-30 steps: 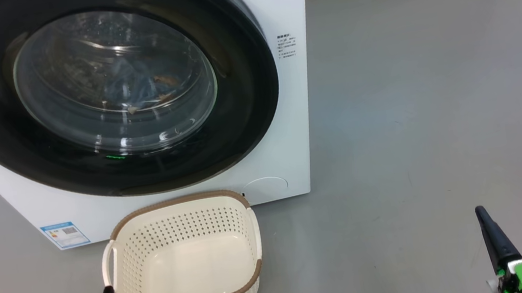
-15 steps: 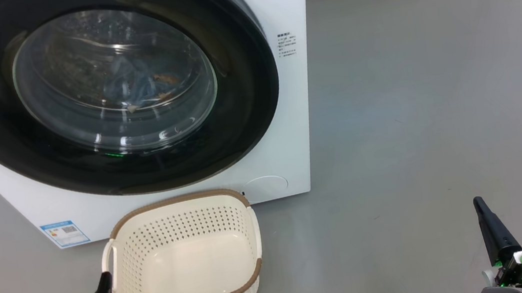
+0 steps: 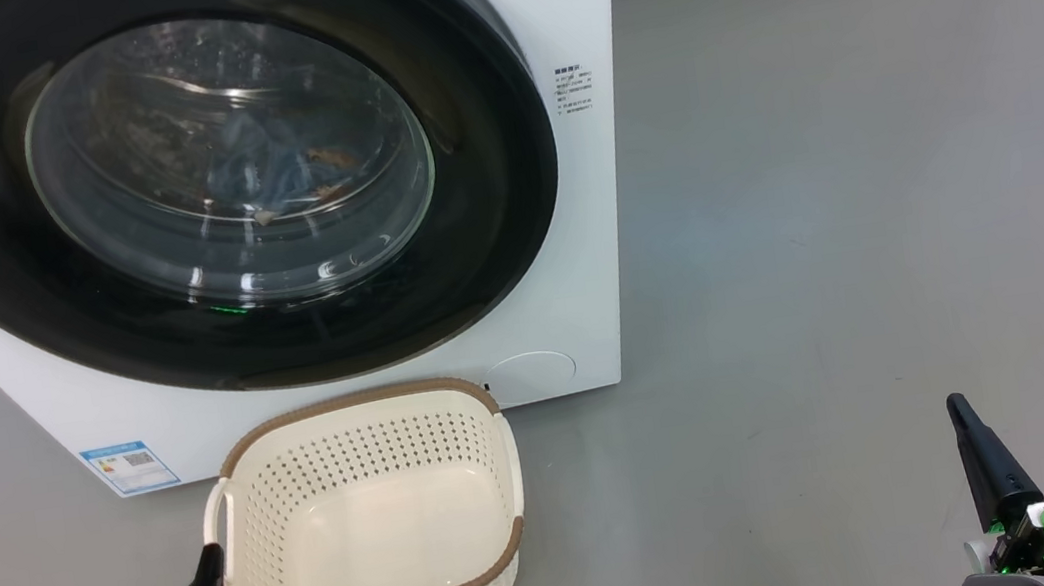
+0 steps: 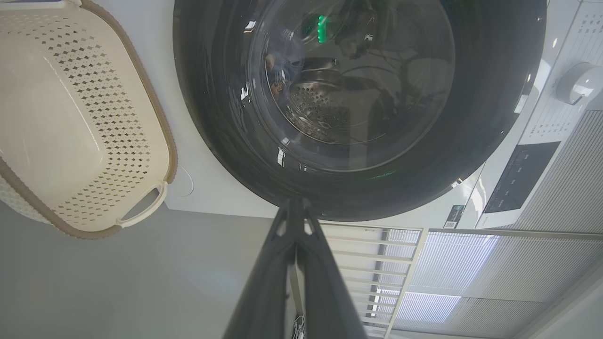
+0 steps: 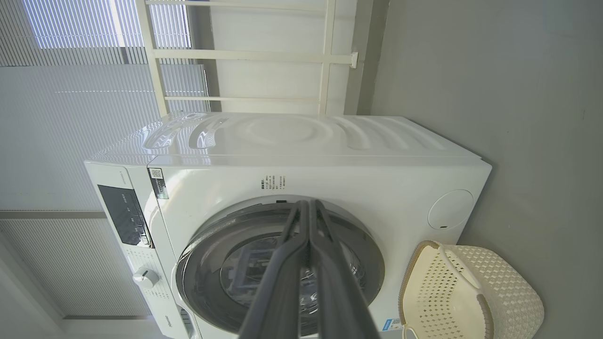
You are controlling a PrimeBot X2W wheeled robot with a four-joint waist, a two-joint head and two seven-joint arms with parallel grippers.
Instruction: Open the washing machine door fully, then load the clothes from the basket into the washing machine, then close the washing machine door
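Left hand (image 3: 209,561): 2 fingers pressed together, nothing between them, held low just beside the basket's (image 3: 351,452) left handle but not touching it, as far as the head view shows. Right hand (image 3: 963,422): likewise shut and empty, well apart from everything, over bare floor (image 3: 822,193) at the right. In each wrist view, that hand's own fingers meet at the tips with no cloth caught in them. The washing machine door (image 3: 203,244) lies flat against the front of the washing machine (image 3: 566,15), with no gap visible around its black rim in the head view or in the right wrist view; whether the latch has caught cannot be told. The clothes (image 3: 263,166) sit inside the drum, seen through the glass as a light-blue bundle with orange-brown patches. The basket stands on the floor just in front of the machine, below the door, and its bottom is bare: 0 pieces left in it. No cloth lies on the floor. Assessment: all 3 steps (open, load, close) look complete, since the load is inside, the basket is emptied and the door is shut. Nothing appears left to do except perhaps checking that the door is latched.
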